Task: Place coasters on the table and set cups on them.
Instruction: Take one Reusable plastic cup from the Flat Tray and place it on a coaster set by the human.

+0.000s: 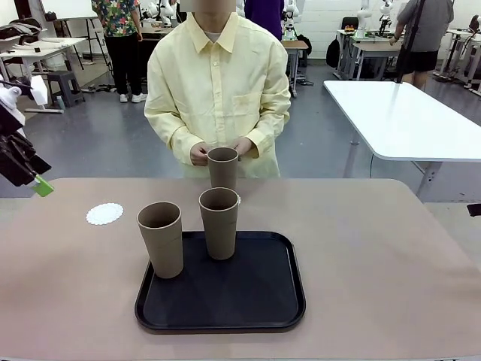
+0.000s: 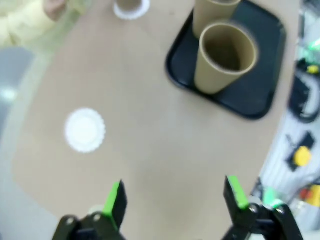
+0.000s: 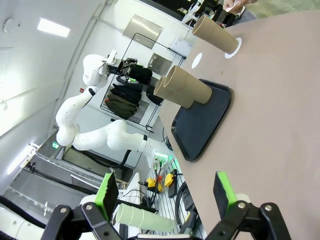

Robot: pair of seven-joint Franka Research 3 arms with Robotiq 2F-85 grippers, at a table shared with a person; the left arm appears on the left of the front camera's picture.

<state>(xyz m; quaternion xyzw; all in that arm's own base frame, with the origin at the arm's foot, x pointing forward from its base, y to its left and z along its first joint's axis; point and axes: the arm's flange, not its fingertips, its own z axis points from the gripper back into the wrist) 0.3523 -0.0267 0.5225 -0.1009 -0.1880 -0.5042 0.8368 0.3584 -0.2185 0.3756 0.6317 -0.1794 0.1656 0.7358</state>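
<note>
left gripper (image 2: 174,186), right gripper (image 3: 164,179) spread above beige table (image 1: 376,263); seemingly a lab beyond

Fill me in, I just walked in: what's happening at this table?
A person's hands are behind one cup at the far edge of the table, where it stands on a coaster. Two more cups stand on the black tray, and a second coaster lies bare on the table's left part. Both grippers are open and empty: the left gripper hangs above the table near the bare coaster, the right gripper farther off.
</note>
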